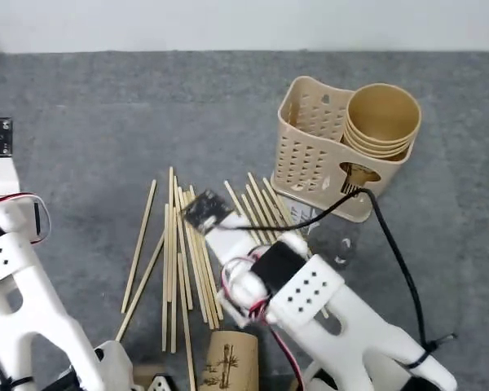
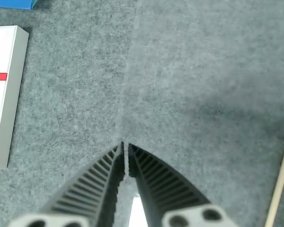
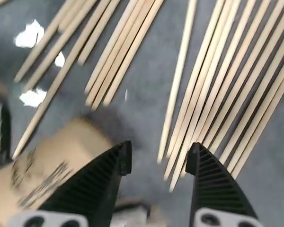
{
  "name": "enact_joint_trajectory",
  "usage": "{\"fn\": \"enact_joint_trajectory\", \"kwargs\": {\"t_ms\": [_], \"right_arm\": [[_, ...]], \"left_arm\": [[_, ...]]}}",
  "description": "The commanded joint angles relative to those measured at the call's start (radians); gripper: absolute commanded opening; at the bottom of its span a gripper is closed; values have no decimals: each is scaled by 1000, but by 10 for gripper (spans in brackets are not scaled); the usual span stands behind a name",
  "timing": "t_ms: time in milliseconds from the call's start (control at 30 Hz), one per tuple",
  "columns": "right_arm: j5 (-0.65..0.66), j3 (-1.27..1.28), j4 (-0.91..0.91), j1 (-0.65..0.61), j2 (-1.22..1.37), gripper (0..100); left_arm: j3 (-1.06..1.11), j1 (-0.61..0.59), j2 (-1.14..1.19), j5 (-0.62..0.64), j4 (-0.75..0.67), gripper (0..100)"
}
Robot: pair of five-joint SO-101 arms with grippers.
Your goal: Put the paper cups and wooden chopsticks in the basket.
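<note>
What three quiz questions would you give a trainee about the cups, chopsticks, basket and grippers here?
1. True or false: the stacked paper cups sit inside the basket.
2. Multiple choice: the right gripper, above the wooden chopsticks, is A) open, B) shut on a chopstick, C) shut on a cup.
3. Fill in: the left gripper is ____, holding nothing.

Key: 1 true; 2 A; 3 shut.

White left arm (image 1: 16, 285), white right arm (image 1: 350, 318); black ribbed fingers (image 3: 94, 189); black cable (image 1: 394, 248); red wires (image 1: 281, 350).
</note>
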Motion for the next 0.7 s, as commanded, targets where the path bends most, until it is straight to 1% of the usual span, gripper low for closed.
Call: {"fn": "enact_joint_trajectory", "kwargs": {"t_ms": [0,100,167,300,500,533,600,667], "right_arm": [[-60,-58,85,-114,-12,214],[-112,-55,87,-173,-4,214],[-124,-44,73,-179,1,214],[-129,74,-38,-180,1,214],[-121,267,-255,-173,1,212],[-115,287,-288,-157,1,212],[-46,315,-355,-94,2,212],[32,324,-440,2,2,212]], "left_arm": [[-13,2,-31,-2,3,15],[-12,2,-31,-2,3,15],[-10,2,-31,-2,3,15],[-10,2,-31,-2,3,15],[-10,2,-31,-2,3,15],[-10,2,-31,-2,3,15],[-10,2,-31,-2,3,15],[-10,2,-31,-2,3,15]]}}
